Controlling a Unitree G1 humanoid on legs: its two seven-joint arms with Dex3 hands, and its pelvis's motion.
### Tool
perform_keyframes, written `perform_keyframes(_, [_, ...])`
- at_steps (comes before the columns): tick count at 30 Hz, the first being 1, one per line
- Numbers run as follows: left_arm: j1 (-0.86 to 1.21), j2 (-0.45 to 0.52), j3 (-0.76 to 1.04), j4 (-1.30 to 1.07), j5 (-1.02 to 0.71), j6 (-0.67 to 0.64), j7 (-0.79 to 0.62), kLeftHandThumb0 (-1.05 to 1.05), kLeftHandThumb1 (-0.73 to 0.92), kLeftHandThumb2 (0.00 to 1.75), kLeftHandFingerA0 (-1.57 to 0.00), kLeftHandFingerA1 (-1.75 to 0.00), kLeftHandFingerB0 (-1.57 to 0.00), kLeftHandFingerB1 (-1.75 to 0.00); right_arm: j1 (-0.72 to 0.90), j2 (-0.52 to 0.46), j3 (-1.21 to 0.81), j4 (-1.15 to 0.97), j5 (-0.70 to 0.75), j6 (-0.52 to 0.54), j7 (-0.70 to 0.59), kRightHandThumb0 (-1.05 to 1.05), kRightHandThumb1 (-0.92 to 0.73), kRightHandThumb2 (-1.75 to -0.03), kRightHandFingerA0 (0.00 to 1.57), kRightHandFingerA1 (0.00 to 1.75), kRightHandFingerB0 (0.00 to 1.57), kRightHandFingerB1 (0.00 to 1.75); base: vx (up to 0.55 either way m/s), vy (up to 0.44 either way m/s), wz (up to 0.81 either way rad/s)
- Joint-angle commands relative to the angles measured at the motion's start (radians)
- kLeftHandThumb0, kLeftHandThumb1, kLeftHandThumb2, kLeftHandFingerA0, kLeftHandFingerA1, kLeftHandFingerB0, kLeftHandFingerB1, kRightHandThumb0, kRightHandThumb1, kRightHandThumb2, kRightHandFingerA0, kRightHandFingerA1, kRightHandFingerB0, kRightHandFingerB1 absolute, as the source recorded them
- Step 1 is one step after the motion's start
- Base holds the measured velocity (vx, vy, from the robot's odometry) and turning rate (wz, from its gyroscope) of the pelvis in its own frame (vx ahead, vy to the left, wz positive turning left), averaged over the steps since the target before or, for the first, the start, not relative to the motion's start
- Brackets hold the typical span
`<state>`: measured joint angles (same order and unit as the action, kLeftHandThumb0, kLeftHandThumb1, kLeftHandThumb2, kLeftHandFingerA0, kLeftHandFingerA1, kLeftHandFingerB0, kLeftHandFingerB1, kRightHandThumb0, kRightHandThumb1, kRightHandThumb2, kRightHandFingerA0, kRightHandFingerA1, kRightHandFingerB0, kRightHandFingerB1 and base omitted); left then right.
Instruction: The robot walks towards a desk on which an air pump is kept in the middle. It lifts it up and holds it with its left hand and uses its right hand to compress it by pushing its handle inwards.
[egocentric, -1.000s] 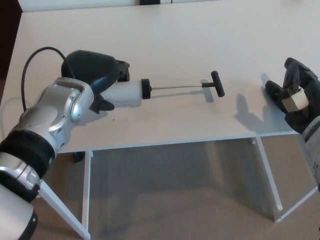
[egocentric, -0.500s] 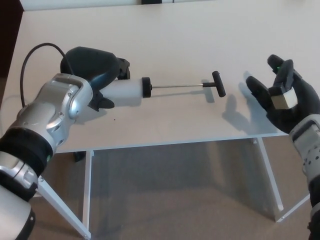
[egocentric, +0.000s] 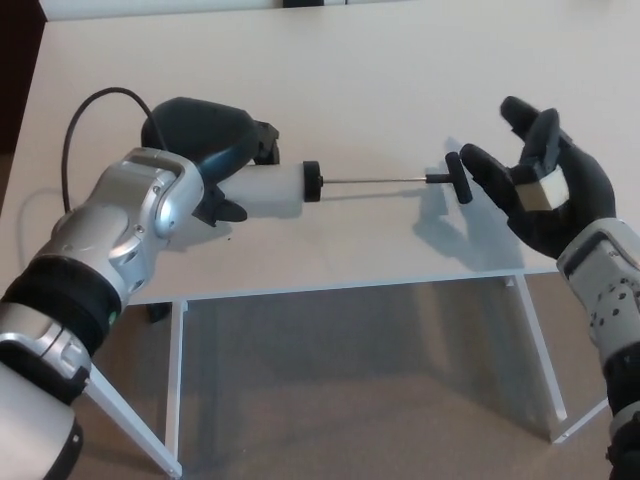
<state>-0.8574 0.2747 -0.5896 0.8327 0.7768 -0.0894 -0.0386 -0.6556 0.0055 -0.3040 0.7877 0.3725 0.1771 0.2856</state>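
the pump (egocentric: 275, 188) is held over the middle of the desk (egocentric: 350, 80), lying sideways, with its fat end in the left robot hand (egocentric: 215, 150) and its thin end pointing to the right. the left robot hand is wrapped around the pump's white tube, so it is holding it. the rod (egocentric: 375, 180) is pulled far out, and the small black handle (egocentric: 458, 177) sits at its tip like the top of a letter t. the right robot hand (egocentric: 535, 190) is wide, with a small pale block in it, and its fingers (egocentric: 485, 165) are just beside the handle, maybe touching it; it is hard to tell. the step now looks like the push. to do it well, the right robot hand should get its palm flat on the end of the handle and push straight along the rod, toward the left robot hand. a push from the side could bend the thin rod or make the handle slip away. the left robot hand should grip hard so the tube does not slide back. the tube looks like smooth white plastic and is round. its cap (egocentric: 312, 181) is black. the rod is thin shiny metal. the handle looks like hard black plastic. the desk is flat, pale and smooth.
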Motion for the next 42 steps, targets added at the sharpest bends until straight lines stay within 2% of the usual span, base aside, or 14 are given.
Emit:
perform_keyframes(1, [-0.007, 0.002, 0.01, -0.016, -0.011, 0.006, -0.036, -0.28, 0.52, 0.57, -0.71, -1.53, -0.79, -0.58, 0.016, -0.015, 0.043, 0.018, -0.068, -0.089, -0.024, -0.93, -0.8, -0.91, 0.12, 0.33, 0.07, 0.23, 0.0, 0.0, 0.0])
perform_keyframes(3, [-0.008, 0.001, 0.008, -0.016, -0.009, 0.007, -0.038, -0.28, 0.52, 0.57, -0.71, -1.53, -0.79, -0.58, 0.016, -0.016, 0.047, 0.023, -0.074, -0.099, -0.028, -0.93, -0.8, -0.91, 0.12, 0.33, 0.07, 0.23, 0.0, 0.0, 0.0])
perform_keyframes(4, [-0.007, 0.003, 0.008, -0.02, -0.007, 0.007, -0.042, -0.27, 0.52, 0.57, -0.73, -1.55, -0.79, -0.57, 0.015, -0.015, 0.052, 0.03, -0.083, -0.118, -0.036, -0.9, -0.79, -1.14, 0.09, 0.35, 0.1, 0.26, 0.0, 0.0, 0.0])
perform_keyframes(9, [-0.003, 0.006, 0.011, -0.044, -0.004, 0.016, -0.056, -0.27, 0.53, 0.56, -0.72, -1.6, -0.78, -0.72, 0.009, -0.017, 0.074, 0.058, -0.123, -0.196, -0.078, -0.88, -0.78, -1.13, 0.06, 0.29, 0.07, 0.19, 0.0, 0.0, 0.0])
perform_keyframes(10, [0.002, 0.011, 0.016, -0.057, -0.011, 0.011, -0.063, -0.41, 0.46, 0.64, -0.83, -1.45, -0.79, -0.66, 0.008, -0.022, 0.08, 0.069, -0.135, -0.205, -0.085, -0.92, -0.81, -1.14, 0.05, 0.22, 0.06, 0.14, 0.0, 0.0, 0.0])
perform_keyframes(27, [0.031, 0.026, 0.032, -0.135, -0.01, 0.018, -0.087, -0.28, 0.54, 0.57, -0.73, -1.56, -0.8, -0.55, -0.024, -0.033, 0.079, 0.16, -0.147, -0.265, -0.093, -0.91, -0.79, -1.12, 0.06, 0.25, 0.07, 0.15, 0.0, 0.0, 0.0])
perform_keyframes(29, [0.033, 0.022, 0.036, -0.134, -0.014, 0.021, -0.088, -0.28, 0.54, 0.57, -0.74, -1.53, -0.78, -0.51, -0.026, -0.029, 0.076, 0.162, -0.145, -0.263, -0.098, -0.89, -0.77, -1.12, 0.02, 0.28, 0.11, 0.23, 0.0, 0.0, 0.0])
perform_keyframes(30, [0.035, 0.017, 0.039, -0.134, -0.018, 0.027, -0.09, -0.34, 0.47, 0.8, -0.92, -1.24, -0.73, -0.65, -0.028, -0.024, 0.076, 0.16, -0.144, -0.261, -0.104, -0.89, -0.77, -1.12, 0.0, 0.31, 0.14, 0.26, 0.0, 0.0, 0.0])
perform_keyframes(34, [0.033, 0.009, 0.035, -0.124, -0.012, 0.032, -0.088, -0.28, 0.58, 0.59, -0.75, -1.49, -0.73, -0.5, -0.03, -0.017, 0.079, 0.162, -0.147, -0.259, -0.11, -0.89, -0.78, -1.12, 0.01, 0.31, 0.13, 0.27, 0.0, 0.0, 0.0])
perform_keyframes(36, [0.03, 0.004, 0.032, -0.122, -0.007, 0.039, -0.09, -0.35, 0.49, 0.82, -0.91, -1.24, -0.7, -0.64, -0.032, -0.016, 0.078, 0.162, -0.147, -0.258, -0.114, -0.85, -0.75, -1.1, 0.06, 0.36, 0.11, 0.3, 0.0, 0.0, 0.0])
perform_keyframes(37, [0.026, 0.003, 0.028, -0.12, -0.003, 0.042, -0.094, -0.37, 0.5, 0.82, -0.87, -1.21, -0.69, -0.62, -0.035, -0.014, 0.075, 0.161, -0.142, -0.253, -0.115, -0.83, -0.91, -0.69, 0.12, 0.27, 0.11, 0.24, 0.0, 0.0, 0.0])
perform_keyframes(39, [0.021, 0.002, 0.025, -0.117, 0.002, 0.045, -0.097, -0.37, 0.5, 0.82, -0.87, -1.21, -0.69, -0.62, -0.038, -0.012, 0.071, 0.16, -0.137, -0.247, -0.116, -0.83, -0.91, -0.69, 0.12, 0.27, 0.11, 0.24, 0.0, 0.0, 0.0])
perform_keyframes(40, [0.018, -0.002, 0.024, -0.112, 0.002, 0.046, -0.096, -0.24, 0.57, 0.58, -0.73, -1.52, -0.77, -0.54, -0.043, -0.013, 0.072, 0.163, -0.139, -0.248, -0.118, -0.84, -0.92, -0.69, 0.13, 0.28, 0.11, 0.24, 0.0, 0.0, 0.0])
perform_keyframes(42, [0.011, -0.009, 0.02, -0.105, 0.004, 0.049, -0.095, -0.3, 0.46, 0.79, -0.92, -1.28, -0.69, -0.64, -0.05, -0.015, 0.076, 0.174, -0.146, -0.253, -0.121, -0.85, -0.92, -0.69, 0.14, 0.28, 0.12, 0.24, 0.0, 0.0, 0.0])
